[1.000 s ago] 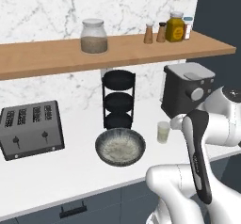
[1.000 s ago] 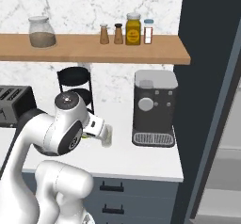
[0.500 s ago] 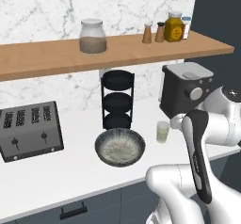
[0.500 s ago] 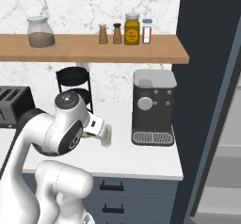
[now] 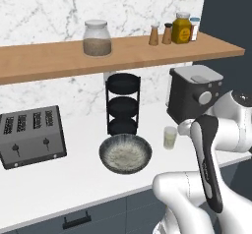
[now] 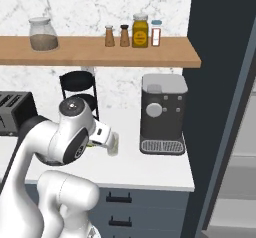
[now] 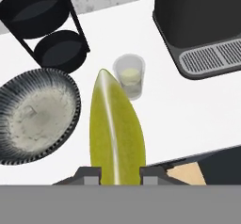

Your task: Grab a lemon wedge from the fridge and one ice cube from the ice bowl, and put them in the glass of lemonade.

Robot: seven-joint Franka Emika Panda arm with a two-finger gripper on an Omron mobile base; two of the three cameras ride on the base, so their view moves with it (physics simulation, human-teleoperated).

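Right now the yellow-green lemon wedge (image 7: 115, 129) sits pinched between the two dark finger tips of the gripper (image 7: 116, 175), its pointed end reaching forward from the jaws, which are drawn in narrow against its sides. Just to the right of that tip, in the hand view, stands the small clear glass of lemonade (image 7: 129, 76) with pale yellow-green liquid, upright on the white counter (image 7: 155, 119); the wedge's right edge overlaps the glass's side in that view, though whether they touch cannot be told. To the left of the jaws lies the wide shallow ice bowl (image 7: 35, 119) with its dark speckled rim and pale inside, a small ice cube (image 7: 29, 111) faintly visible in it. Straight behind the bowl is the black three-tier round rack (image 7: 44, 23), and ahead to the right of the jaws stands the dark grey coffee machine (image 7: 200, 25) with its grated drip tray.

From the left base view, the glass (image 5: 170, 137) stands between the bowl (image 5: 125, 153) and the coffee machine (image 5: 194, 93). A silver toaster (image 5: 30, 135) sits farther left, well apart. Above, a wooden shelf (image 5: 59, 61) carries a lidded glass jar of brown grains (image 5: 96, 38) and small spice bottles (image 5: 172, 30). The tall dark grey fridge (image 6: 222, 82) stands at the right
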